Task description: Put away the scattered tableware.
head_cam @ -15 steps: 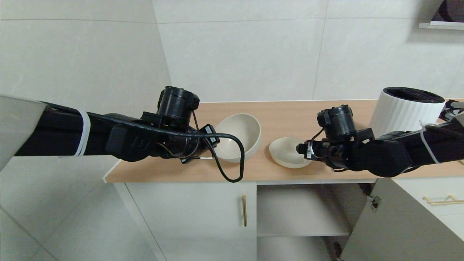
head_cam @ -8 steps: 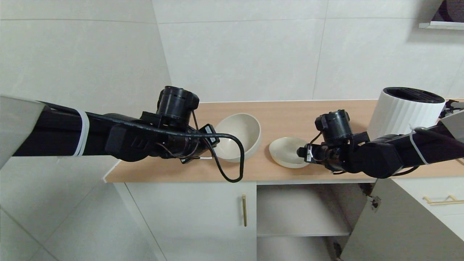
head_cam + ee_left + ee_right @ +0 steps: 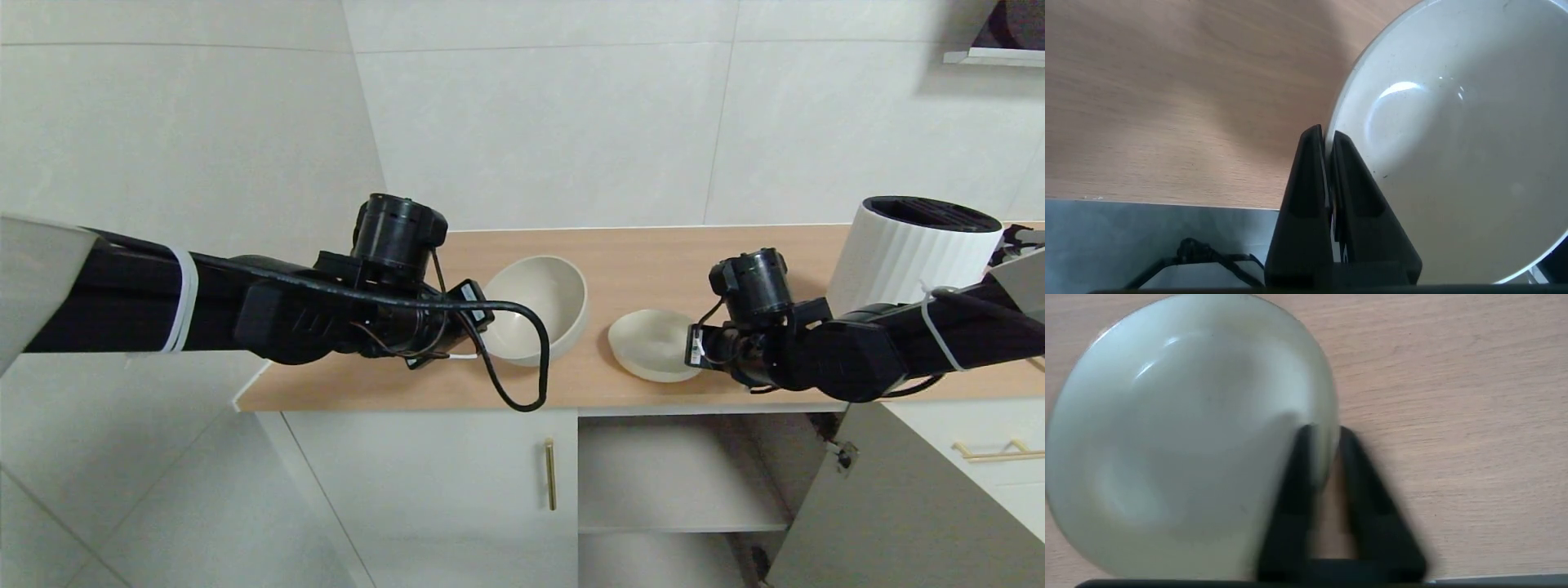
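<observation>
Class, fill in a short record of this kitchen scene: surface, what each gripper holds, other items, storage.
surface: light wooden countertop
left gripper: shut on the rim of the large cream round bowl, which is tilted
right gripper: shut on the rim of the small cream shallow dish
other items: white ribbed cylindrical container, on the counter at the robot's right
storage: white cabinet under the counter, door open

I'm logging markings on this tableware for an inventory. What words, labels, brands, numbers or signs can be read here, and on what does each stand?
No text here can be read.
The small white tag on the right arm's wrist: print too small to read.
The deep bowl, shallow bowl, ribbed white container and wooden counter: no markings visible.
</observation>
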